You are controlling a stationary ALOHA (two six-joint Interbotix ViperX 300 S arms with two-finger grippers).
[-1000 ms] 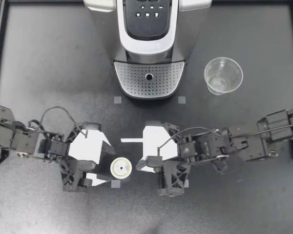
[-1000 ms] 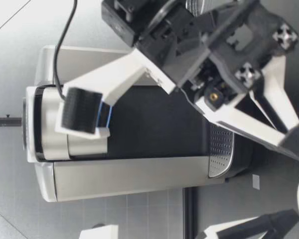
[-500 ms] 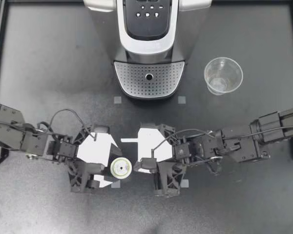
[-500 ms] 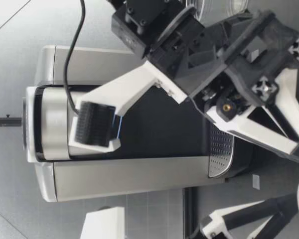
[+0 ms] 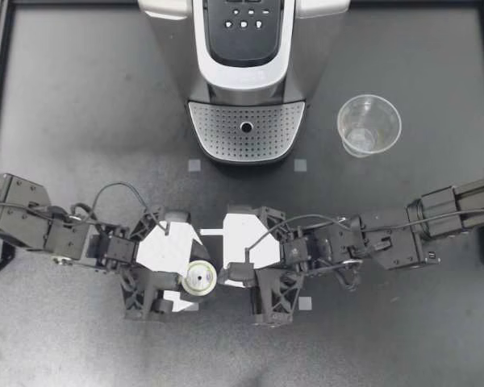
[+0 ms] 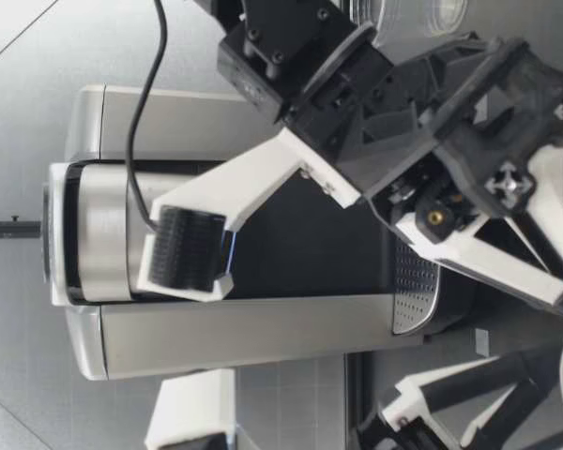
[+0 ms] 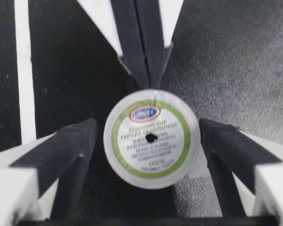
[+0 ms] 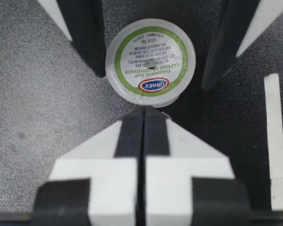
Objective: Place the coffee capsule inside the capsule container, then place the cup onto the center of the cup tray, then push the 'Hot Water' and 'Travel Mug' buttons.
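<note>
The coffee capsule (image 5: pixel 200 278) is being straddled by the spread left end effector (image 5: pixel 191 280). The right end effector (image 5: pixel 228 276) is being held pressed together.

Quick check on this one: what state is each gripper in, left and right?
Left gripper: open, with the coffee capsule between its fingers, not clamped.
Right gripper: shut, holding nothing, tips next to the capsule.

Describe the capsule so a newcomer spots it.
From the coffee machine, come toward the near side of the table. The capsule sits between the fingers of my left gripper: small, round, white lid with a green ring, unlike the clear cup.
</note>
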